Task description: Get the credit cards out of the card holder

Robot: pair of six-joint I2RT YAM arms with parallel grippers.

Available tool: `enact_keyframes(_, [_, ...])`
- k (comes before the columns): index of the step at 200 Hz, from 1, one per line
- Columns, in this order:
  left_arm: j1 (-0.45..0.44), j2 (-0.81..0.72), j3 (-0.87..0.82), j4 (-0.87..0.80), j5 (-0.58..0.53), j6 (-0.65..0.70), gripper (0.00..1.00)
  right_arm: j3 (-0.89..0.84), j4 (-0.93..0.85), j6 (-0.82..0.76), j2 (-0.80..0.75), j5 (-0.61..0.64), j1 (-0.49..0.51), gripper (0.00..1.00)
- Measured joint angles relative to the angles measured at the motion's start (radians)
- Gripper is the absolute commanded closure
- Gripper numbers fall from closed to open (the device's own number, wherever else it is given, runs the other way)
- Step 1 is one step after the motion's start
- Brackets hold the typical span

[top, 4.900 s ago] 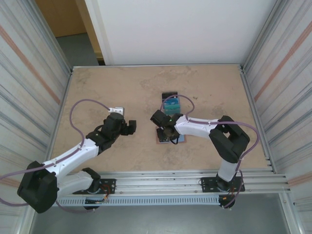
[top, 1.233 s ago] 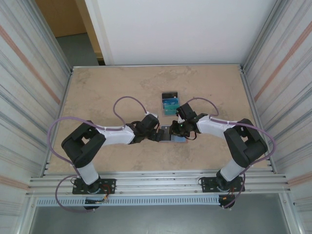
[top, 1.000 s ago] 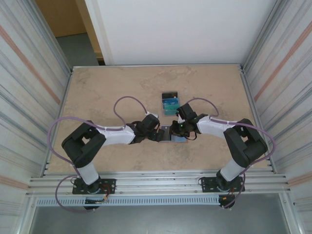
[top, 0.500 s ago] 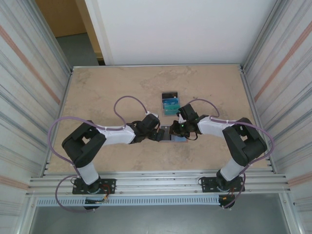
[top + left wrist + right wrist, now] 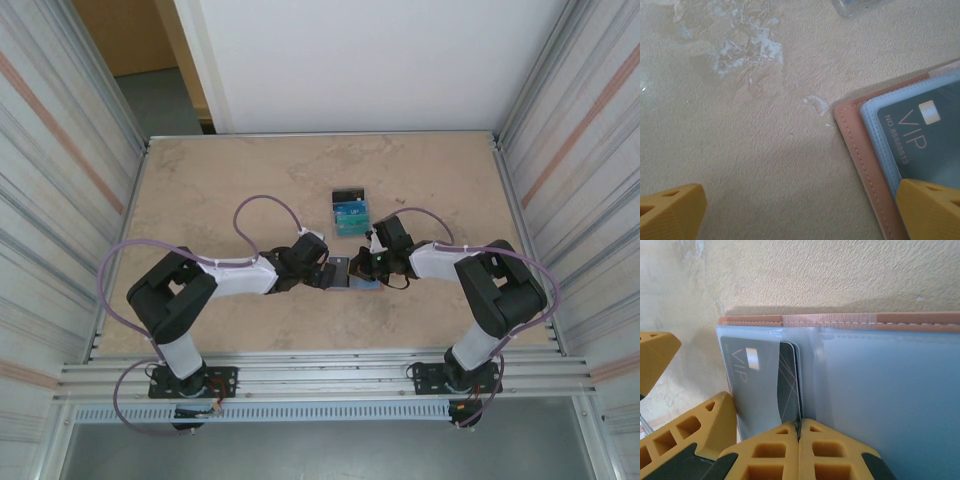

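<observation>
The right gripper (image 5: pixel 800 426) has its two yellow fingertips pressed flat together with no gap. The closed tips sit over the middle of the salmon leather folding card holder (image 5: pixel 840 320), where the divide between its two blue-grey translucent pockets runs. A dark grey plastic VIP card (image 5: pixel 760 385) lies inside the left pocket. Its right edge runs straight down to the seam between the closed tips, and whether that edge is pinched cannot be told. The right pocket spreads flat and pale beside it, and the stitched salmon border runs along the far side.

The left gripper (image 5: pixel 800 212) stands wide apart. One yellow fingertip (image 5: pixel 670 212) is over bare table and the other (image 5: pixel 930 210) is over the holder's edge, just beside the VIP card. In the right wrist view that fingertip (image 5: pixel 690 435) overlaps the pocket's left edge, close against the right gripper.

From above, the two grippers meet head-on over the card holder at mid-table, the left gripper (image 5: pixel 325 272) at its left end and the right gripper (image 5: pixel 372 266) at its right. Just beyond the holder lie cards (image 5: pixel 350 212) in black, teal and blue in a clear plastic case, overlapping one another in a short row. The beige marbled tabletop (image 5: pixel 230 190) lies open on the far and left sides. Corrugated metal side walls (image 5: pixel 60 200) close it in at left and right, with an aluminium rail (image 5: pixel 320 375) along the near edge.
</observation>
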Motion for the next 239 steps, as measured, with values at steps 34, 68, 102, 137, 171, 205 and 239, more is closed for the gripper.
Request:
enact_keyframes(34, [0.0, 0.0, 0.001, -0.005, 0.0, 0.0, 0.01, -0.018, 0.01, 0.0, -0.023, -0.013, -0.007, 1.0])
enact_keyframes(68, [-0.004, 0.0, 0.001, -0.015, 0.0, 0.0, 0.01, -0.026, -0.002, -0.001, -0.06, -0.013, -0.011, 1.0])
enact_keyframes(102, [-0.007, -0.001, 0.002, -0.021, 0.0, 0.0, 0.01, -0.031, -0.024, -0.002, -0.086, -0.01, -0.023, 1.0])
enact_keyframes(137, [-0.006, -0.001, 0.002, -0.027, 0.0, 0.0, 0.01, -0.047, -0.034, -0.004, -0.105, -0.009, -0.04, 1.0])
enact_keyframes(171, [-0.006, -0.001, 0.002, -0.046, 0.0, 0.001, 0.01, -0.061, -0.026, 0.001, -0.111, -0.018, -0.048, 0.84])
enact_keyframes(205, [-0.006, -0.001, 0.003, -0.051, 0.0, 0.003, 0.01, -0.079, 0.036, 0.028, -0.11, -0.058, -0.049, 0.76])
enact_keyframes(239, [-0.006, -0.001, 0.005, -0.055, 0.0, 0.012, 0.01, -0.09, 0.103, 0.052, -0.09, -0.093, -0.049, 0.85])
